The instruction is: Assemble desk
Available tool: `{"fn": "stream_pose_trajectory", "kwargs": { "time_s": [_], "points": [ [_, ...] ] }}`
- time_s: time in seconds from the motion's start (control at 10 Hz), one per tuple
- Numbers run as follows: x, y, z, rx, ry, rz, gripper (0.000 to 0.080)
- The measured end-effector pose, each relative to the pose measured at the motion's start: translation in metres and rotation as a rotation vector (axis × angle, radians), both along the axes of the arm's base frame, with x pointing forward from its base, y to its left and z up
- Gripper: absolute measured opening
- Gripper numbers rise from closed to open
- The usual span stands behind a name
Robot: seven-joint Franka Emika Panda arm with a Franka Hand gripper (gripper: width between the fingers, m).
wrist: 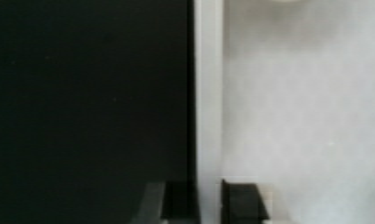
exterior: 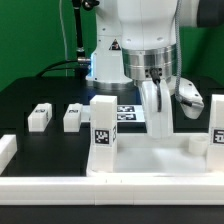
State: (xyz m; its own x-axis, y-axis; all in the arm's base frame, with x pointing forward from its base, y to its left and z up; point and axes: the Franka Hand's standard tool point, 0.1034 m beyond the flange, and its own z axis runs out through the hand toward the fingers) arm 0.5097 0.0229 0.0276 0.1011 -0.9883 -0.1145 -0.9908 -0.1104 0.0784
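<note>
The Franka arm's two-finger gripper (exterior: 152, 126) (wrist: 209, 206) reaches down from the top of the exterior view to the far rim of the large white plastic tray-like desk top (exterior: 150, 160) (wrist: 305, 120). The desk top lies flat on the black table (exterior: 30, 100) in the foreground, open side up, just behind the long low white rail (exterior: 100, 188) along the near edge. The pincer is clenched on that raised rim (wrist: 209, 100). In the wrist view the thin white wall runs straight between the two dark fingertips (wrist: 173, 203), with black table on one side of it and the pale floor of the desk top on the other. A white square block leg (exterior: 103, 120) bearing a black-and-white tag stands upright at the end of the desk top on the exterior view's left. A second tagged upright leg (exterior: 217, 122) stands at the end on the exterior view's right, partly cut off by the frame. Whether either is fastened to the desk top cannot be told. Two more white blocks lie loose on the table, well apart from the desk top, toward the exterior view's left: the outer loose leg (exterior: 40, 117) and, near it but not touching, the inner loose leg (exterior: 72, 117). The marker board (exterior: 125, 110) lies flat on the table behind the desk top, partly hidden by the upright leg and the gripper.
</note>
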Motion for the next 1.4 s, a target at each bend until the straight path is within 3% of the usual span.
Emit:
{"fn": "stream_pose_trajectory", "kwargs": {
  "time_s": [0.4, 0.8, 1.0, 1.4],
  "points": [
    [-0.021, -0.042, -0.001, -0.003, -0.052, 0.398, 0.0058],
    [-0.021, -0.052, -0.002, 0.01, -0.074, 0.67, 0.0058],
    [-0.004, -0.068, 0.001, 0.021, -0.115, 0.967, 0.0058],
    [-0.008, -0.072, 0.0, 0.029, -0.112, 1.192, 0.0058]
  ]
}}
